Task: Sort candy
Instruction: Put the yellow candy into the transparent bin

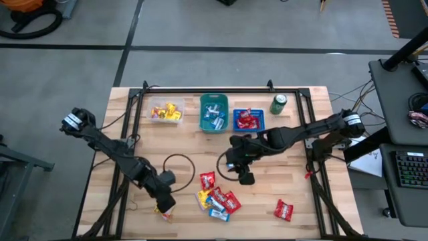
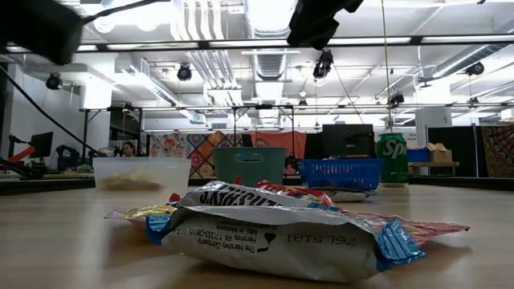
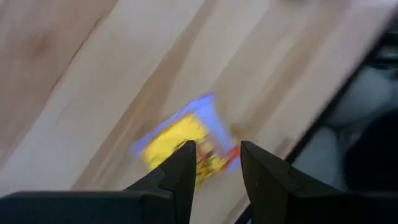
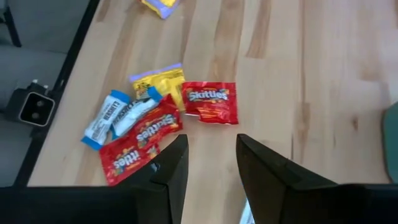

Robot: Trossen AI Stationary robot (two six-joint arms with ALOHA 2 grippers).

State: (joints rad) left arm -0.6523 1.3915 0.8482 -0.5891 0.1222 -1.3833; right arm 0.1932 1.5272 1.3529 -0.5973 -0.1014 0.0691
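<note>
A pile of red, yellow and blue-and-white candy [image 1: 215, 199] lies on the wooden table [image 1: 134, 134] near its front edge. One red candy [image 1: 283, 210] lies apart to the right, and one yellow candy [image 1: 165, 213] lies at the front left. My left gripper [image 1: 165, 202] hovers open just above that yellow candy [image 3: 186, 140]. Raised over the table's middle, my right gripper [image 1: 245, 178] is open with nothing between its fingers [image 4: 211, 143]. It looks down on the pile [image 4: 152, 124].
Along the far edge stand a clear bin [image 1: 166, 111] with yellow candy, a teal bin [image 1: 214, 112] with blue-and-white candy, a blue basket [image 1: 249, 119] with red candy, and a green can [image 1: 278, 104]. A black cable loop [image 1: 177, 164] sticks out from each gripper. The table's front edge [image 3: 298, 134] is close to the left gripper.
</note>
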